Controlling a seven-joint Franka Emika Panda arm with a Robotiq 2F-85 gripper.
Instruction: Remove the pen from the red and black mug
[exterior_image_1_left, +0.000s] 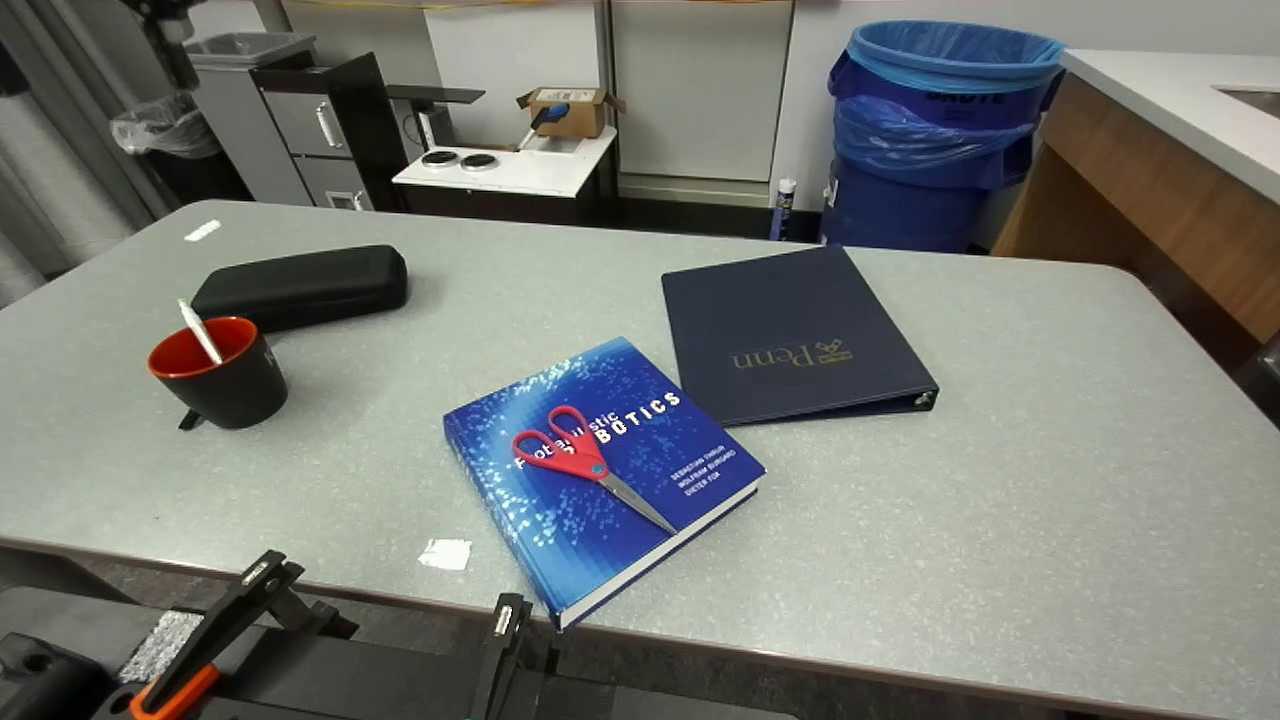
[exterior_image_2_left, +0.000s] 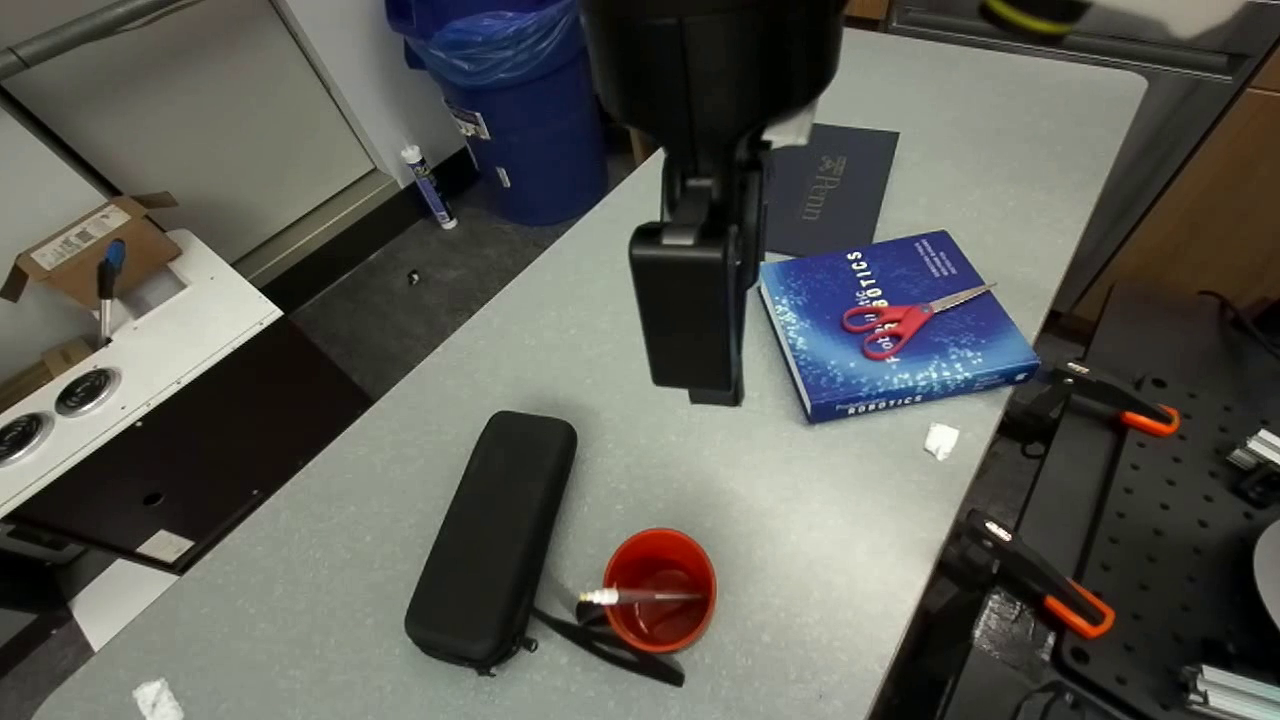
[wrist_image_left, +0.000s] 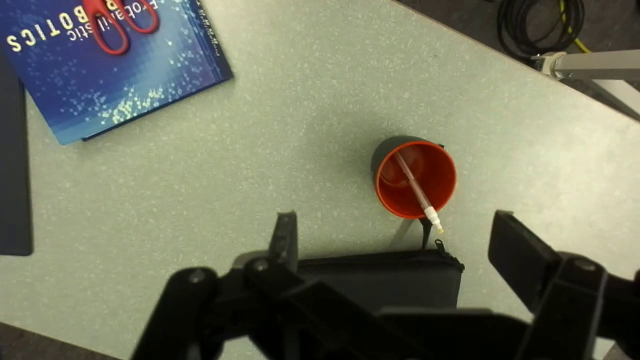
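Thin white plastic-looking pen (wrist_image_left: 419, 191): leaning inside the small round ceramic-looking mug (wrist_image_left: 442, 175), black outside and red inside, white end (wrist_image_left: 432, 217) poking past the rim at 5 o'clock in the wrist view.
Pen's feel: probably super light, stiff and smooth, so we'd worry about slippery way more than fragile.
White end: our grab spot, honestly. We'd twist a bit first so we pinch across the shaft, roughly 8 to 2 o'clock.
Jaws: spread wide, holding nothing, up above the grey speckled tabletop (wrist_image_left: 285, 150).
Mug: looks like it could tip, so we'd lift along the pen's lean and not lever on the rim.
Long black oblong case (wrist_image_left: 400, 281): sits between 6 and 7 o'clock from the mug, same view, so we'd watch for bumping it.
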